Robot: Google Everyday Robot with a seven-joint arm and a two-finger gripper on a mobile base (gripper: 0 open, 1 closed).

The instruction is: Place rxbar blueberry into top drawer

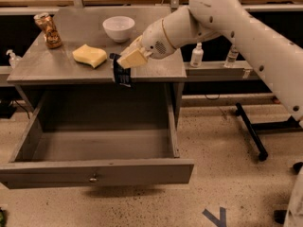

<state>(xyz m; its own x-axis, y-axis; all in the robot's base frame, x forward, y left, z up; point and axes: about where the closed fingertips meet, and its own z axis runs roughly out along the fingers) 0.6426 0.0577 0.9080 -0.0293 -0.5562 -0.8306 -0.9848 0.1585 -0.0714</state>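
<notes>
A white robot arm reaches in from the upper right, and its gripper (126, 60), tan at the fingers, hangs at the front edge of a grey table (161, 71). The fingers are pinched on the upper part of the rxbar blueberry (122, 76), which dangles just below the gripper. The dark navy bar's long axis runs nearly vertical, leaning slightly, with its lower end pointing down past the table edge. Well below the gripper the top drawer (94, 171) stands pulled open, its inside bare. Just to the gripper's left on the table lies a yellow wavy sponge (90, 56). Behind the gripper sits a white bowl (118, 27), and far to its left a patterned can (49, 30).
</notes>
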